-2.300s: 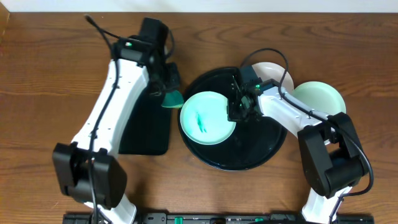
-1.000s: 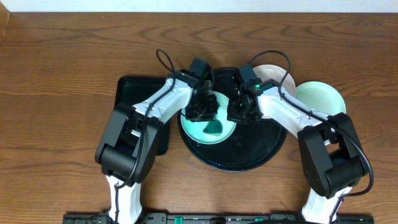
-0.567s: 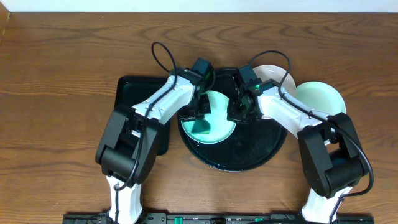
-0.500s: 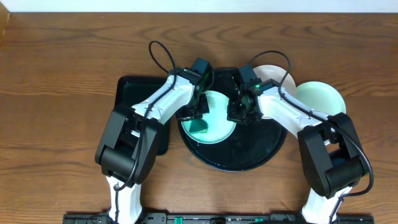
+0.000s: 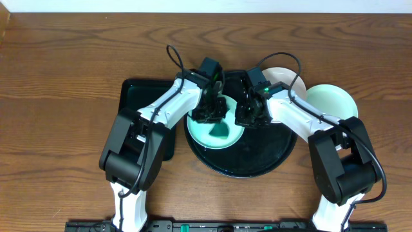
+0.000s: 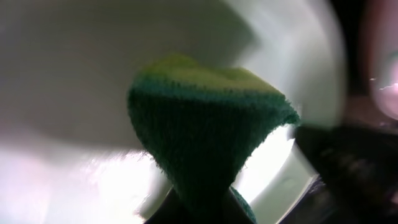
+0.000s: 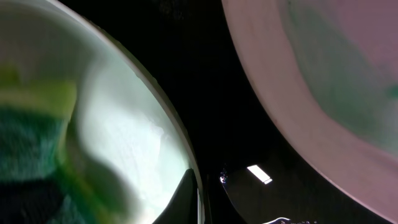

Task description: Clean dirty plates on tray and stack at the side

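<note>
A pale mint-green plate lies on the left part of the large round black tray. My left gripper is shut on a green and yellow sponge and presses it onto this plate's inner surface. My right gripper is shut on the plate's right rim, one finger inside and one outside; the plate's surface also shows in the right wrist view. A white plate and a second mint-green plate lie to the right of the tray.
A rectangular black tray lies left of the round tray, under my left arm. The white plate overlaps the round tray's far right rim. Brown wood tabletop lies all around.
My left arm swung from over the rectangular tray to the plate with the sponge and rubs it side to side. The green streak no longer shows. The right gripper has held still.
</note>
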Action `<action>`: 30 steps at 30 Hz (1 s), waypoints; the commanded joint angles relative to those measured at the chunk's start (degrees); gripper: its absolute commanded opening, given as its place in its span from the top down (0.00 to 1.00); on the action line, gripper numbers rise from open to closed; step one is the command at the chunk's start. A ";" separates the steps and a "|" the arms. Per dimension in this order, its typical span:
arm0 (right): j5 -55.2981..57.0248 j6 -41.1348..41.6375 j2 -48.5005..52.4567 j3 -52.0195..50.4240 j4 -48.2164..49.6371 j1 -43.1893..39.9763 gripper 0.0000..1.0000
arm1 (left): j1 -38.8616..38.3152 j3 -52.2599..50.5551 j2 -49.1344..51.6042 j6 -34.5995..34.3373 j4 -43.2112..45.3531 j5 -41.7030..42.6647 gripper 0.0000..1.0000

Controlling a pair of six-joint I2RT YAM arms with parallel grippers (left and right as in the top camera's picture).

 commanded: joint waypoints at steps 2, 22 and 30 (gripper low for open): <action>4.13 1.16 1.90 -1.86 0.04 0.02 0.99 | 0.26 -0.33 0.22 1.36 6.14 -1.57 0.93; 3.93 1.14 1.90 -1.86 0.20 0.02 0.99 | -0.07 -0.33 0.22 -3.76 -6.12 9.46 0.93; 3.74 1.14 1.90 -1.86 0.09 0.02 0.99 | -0.07 -0.33 0.22 -6.14 -0.59 -5.53 0.93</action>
